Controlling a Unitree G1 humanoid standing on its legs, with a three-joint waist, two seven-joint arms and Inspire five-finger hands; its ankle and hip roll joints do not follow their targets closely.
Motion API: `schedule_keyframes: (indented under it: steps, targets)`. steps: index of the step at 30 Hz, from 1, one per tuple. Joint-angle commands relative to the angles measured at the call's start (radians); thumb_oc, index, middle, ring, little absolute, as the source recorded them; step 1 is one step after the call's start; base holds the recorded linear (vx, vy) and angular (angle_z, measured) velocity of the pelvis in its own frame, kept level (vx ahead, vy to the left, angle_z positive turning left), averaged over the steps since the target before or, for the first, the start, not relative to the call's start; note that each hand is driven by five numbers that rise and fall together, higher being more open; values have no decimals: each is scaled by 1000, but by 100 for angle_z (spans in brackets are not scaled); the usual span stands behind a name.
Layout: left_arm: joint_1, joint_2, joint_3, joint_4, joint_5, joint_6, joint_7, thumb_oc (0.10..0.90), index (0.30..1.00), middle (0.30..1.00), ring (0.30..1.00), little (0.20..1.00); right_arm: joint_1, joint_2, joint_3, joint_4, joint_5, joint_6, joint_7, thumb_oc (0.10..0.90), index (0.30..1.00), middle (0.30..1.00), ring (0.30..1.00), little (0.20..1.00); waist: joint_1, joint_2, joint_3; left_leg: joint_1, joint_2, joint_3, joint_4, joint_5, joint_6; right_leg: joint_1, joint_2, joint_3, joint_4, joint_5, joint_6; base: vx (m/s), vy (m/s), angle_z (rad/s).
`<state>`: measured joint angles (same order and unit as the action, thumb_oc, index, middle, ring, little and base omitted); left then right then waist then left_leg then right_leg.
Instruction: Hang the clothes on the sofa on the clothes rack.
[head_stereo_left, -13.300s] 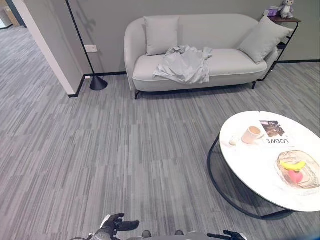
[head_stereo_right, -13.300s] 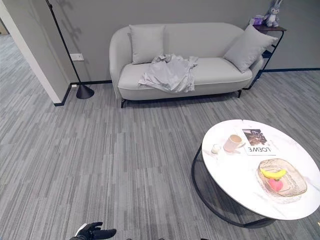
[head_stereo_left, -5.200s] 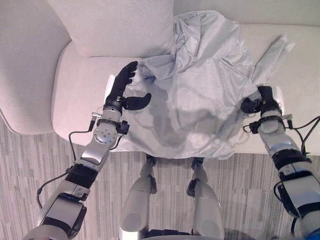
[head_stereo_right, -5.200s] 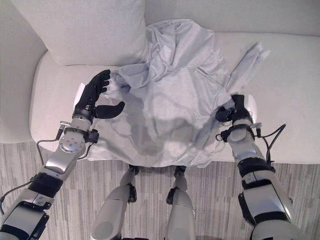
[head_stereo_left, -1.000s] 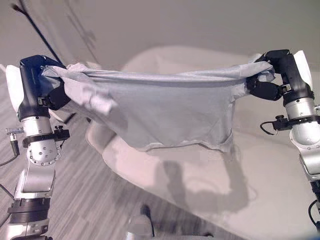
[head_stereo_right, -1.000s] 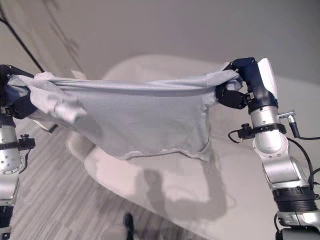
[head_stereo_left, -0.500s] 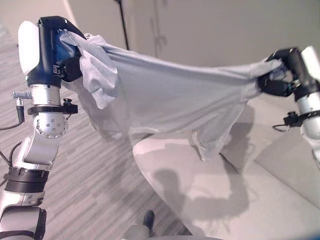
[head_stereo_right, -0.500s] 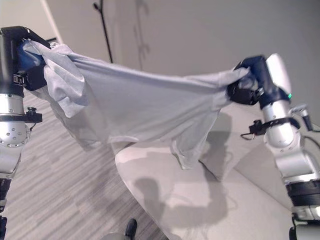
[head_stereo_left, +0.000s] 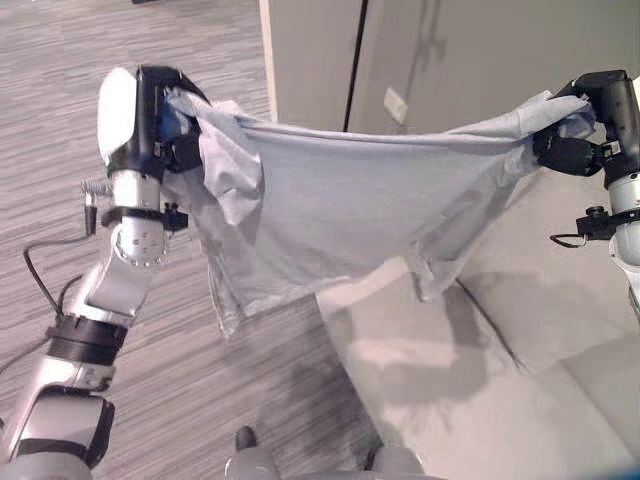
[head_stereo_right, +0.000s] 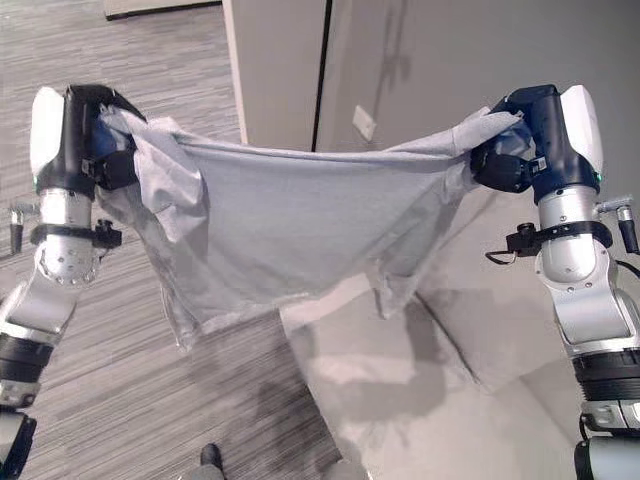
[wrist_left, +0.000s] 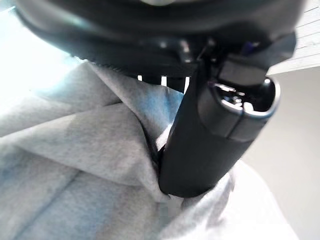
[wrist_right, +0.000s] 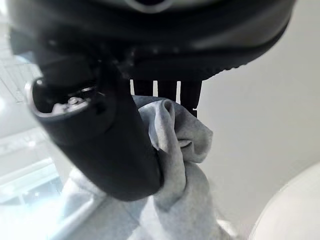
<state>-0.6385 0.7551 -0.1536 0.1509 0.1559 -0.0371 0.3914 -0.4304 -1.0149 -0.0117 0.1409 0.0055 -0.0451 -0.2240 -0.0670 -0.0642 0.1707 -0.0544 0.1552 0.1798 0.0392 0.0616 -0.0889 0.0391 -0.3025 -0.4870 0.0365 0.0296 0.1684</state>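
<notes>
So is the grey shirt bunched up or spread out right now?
Spread out. The grey shirt hangs stretched between the left hand and right hand, each clamped on an upper corner, lifted clear of the sofa.

Grey striped carpet (head_stereo_left: 120, 60) underfoot; grey wall (head_stereo_right: 440, 50) behind, white socket plate (head_stereo_right: 362, 123) on it.

The shirt (head_stereo_left: 360, 200) hangs wide between both raised hands and blocks the middle. At 5 o'clock the sofa (head_stereo_left: 480, 400) sits close under it. At 12 o'clock a wall (head_stereo_right: 430, 60) and a thin black pole (head_stereo_left: 356, 60) stand behind. The floor (head_stereo_left: 60, 90) at 9 to 10 o'clock is open.
</notes>
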Motion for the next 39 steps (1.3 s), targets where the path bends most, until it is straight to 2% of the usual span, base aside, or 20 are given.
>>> schedule_keyframes:
  steps: [1, 2, 4, 5, 6, 8, 9, 10, 11, 15, 18, 22, 24, 26, 29, 34, 35, 36, 38, 39]
  targets:
    - [-138, 69, 9, -47, 22, -64, 59, 400, 300, 300, 300, 300, -84, -58, -32, 7, -40, -21, -81, 400, 300, 300, 300, 300, 67, -46, -146, 133, 5, 39, -122, -127, -41, 32, -155, 25, -67, 231, 75, -15, 545, 61]
    - [-123, 97, 15, -51, 27, -54, 59, 400, 300, 300, 300, 300, -98, -61, -34, 12, -43, -6, -79, 400, 300, 300, 300, 300, 65, -43, -125, 124, -34, 16, -126, -142, -11, -13, -174, 79, 18, 239, 52, -96, 495, 42]
    - [-137, 107, -1, -46, 9, -60, 62, 400, 300, 300, 300, 300, -102, -77, -27, 26, -24, -9, -85, 400, 300, 300, 300, 300, 30, -32, -100, 106, -58, -16, -126, -124, 3, -88, -48, 246, 152, 162, 4, -92, 447, 51]
    - [-140, 107, -1, -44, 8, -60, 63, 400, 300, 300, 300, 300, -106, -79, -24, 29, -23, -10, -85, 400, 300, 300, 300, 300, 34, -31, -102, 99, -56, -12, -126, -120, 1, -104, -47, 252, 164, 159, -1, 7, 247, 25]
    - [-152, 104, -9, -30, 2, -57, 70, 400, 300, 300, 300, 300, -116, -93, -19, 33, -12, -16, -86, 400, 300, 300, 300, 300, 29, -23, -95, 103, -63, -22, -126, -115, 6, -118, 14, 280, 190, 110, -7, 3, 105, -1]
    - [-156, 103, -9, -27, 1, -58, 71, 400, 300, 300, 300, 300, -122, -96, -16, 37, -11, -17, -86, 400, 300, 300, 300, 300, 31, -22, -95, 99, -61, -20, -126, -111, 5, -127, 16, 282, 197, 108, -11, 5, 138, 5]
    - [-166, 95, -23, 0, 0, -51, 81, 400, 300, 300, 300, 300, -140, -122, -13, 46, 23, -29, -89, 400, 300, 300, 300, 300, 27, -24, -85, 96, -80, -34, -126, -95, 13, -143, 130, 271, 200, 24, -35, 18, 190, 46]
    - [-171, 83, -27, 13, -2, -47, 80, 400, 300, 300, 300, 300, -143, -156, -15, 73, 51, -46, -92, 400, 300, 300, 300, 300, 8, -41, -84, 90, -103, -65, -126, -96, 7, -150, 253, 310, 137, -31, -55, 10, 219, 64]
    - [-164, 75, -23, 23, -9, -46, 81, 400, 300, 300, 300, 300, -147, -179, -12, 79, 51, -44, -89, 400, 300, 300, 300, 300, 6, -56, -86, 82, -127, -74, -126, -94, 11, -128, 274, 333, 64, -18, -67, -11, 81, 88]
    - [-74, 83, 62, 27, 3, -42, 94, 400, 300, 300, 300, 300, -254, -148, 73, 101, 42, -41, -77, 400, 300, 300, 300, 300, 63, -91, -114, 88, -162, -58, -126, -118, 25, -34, 265, 318, -113, 41, -56, 33, 5, 39]
    - [-66, 60, 67, 23, -5, -43, 90, 400, 300, 300, 300, 300, -283, -147, 102, 125, 56, -43, -69, 400, 300, 300, 300, 300, 64, -85, -113, 107, -167, -45, -108, -117, 24, -12, 262, 313, -124, 30, -58, 107, 31, -2]
    - [-59, 36, 74, 2, -3, -45, 81, 400, 300, 300, 300, 300, -282, -148, 88, 116, 55, -39, -68, 400, 300, 300, 300, 300, 65, -95, -90, 42, -178, -43, 54, -171, 11, 9, 236, 281, -124, 26, -58, 11, 20, 46]
    - [-80, 31, 67, 9, -15, -50, 82, 400, 300, 300, 300, 300, -289, -158, 79, 113, 50, -33, -74, 400, 300, 300, 300, 300, 63, -113, -63, -74, -119, 29, 236, -150, -29, 27, 200, 239, -124, 14, -64, -1, 65, 33]
    - [-87, 28, 64, 16, -20, -49, 82, 400, 300, 300, 300, 300, -281, -159, 76, 112, 47, -31, -73, 400, 300, 300, 300, 300, 61, -111, -68, -88, -86, 59, 222, -156, -29, 27, 196, 226, -124, 8, -61, 83, 90, 27]
    - [-68, 22, 72, 30, -17, -39, 86, 400, 300, 300, 300, 300, -237, -159, 59, 105, 41, -31, -74, 400, 300, 300, 300, 300, 65, -99, -92, -84, 38, 81, -51, -72, -35, 58, 164, 217, -124, -43, -43, 341, 246, 21]
    - [-46, 26, 79, 33, -34, -40, 99, 400, 300, 300, 300, 300, -161, -173, 14, 107, 23, -22, -96, 400, 300, 300, 300, 300, 62, -71, -109, -178, 119, 66, -126, -9, -71, 134, 139, 195, -124, -101, -34, 364, 223, 10]
    - [-42, 33, 79, 17, -37, -42, 101, 400, 300, 300, 300, 300, -155, -175, 5, 97, 13, -19, -96, 400, 300, 300, 300, 300, 63, -55, -113, -167, 118, 86, -126, 5, -67, 143, 140, 193, -124, -94, -30, 687, 552, 8]
    - [-53, 36, 69, 15, -37, -45, 95, 400, 300, 300, 300, 300, -150, -177, 7, 88, -13, -9, -86, 400, 300, 300, 300, 300, 62, -35, -137, -140, 89, 90, -126, 33, -69, 179, 104, 197, -121, -77, -21, 469, 415, 17]
    - [-58, 44, 65, 14, -31, -43, 95, 400, 300, 300, 300, 300, -152, -169, 9, 88, -16, -4, -78, 400, 300, 300, 300, 300, 65, -34, -138, -114, 65, 96, -126, 39, -56, 183, 71, 206, -89, -57, -12, 515, 460, -4]
    - [-69, 49, 50, -1, -25, -40, 87, 400, 300, 300, 300, 300, -149, -179, 2, 98, -23, -4, -79, 400, 300, 300, 300, 300, 64, -36, -145, -70, 2, 116, -126, 36, -18, 171, -6, 216, 43, 52, 2, 481, 468, -21]
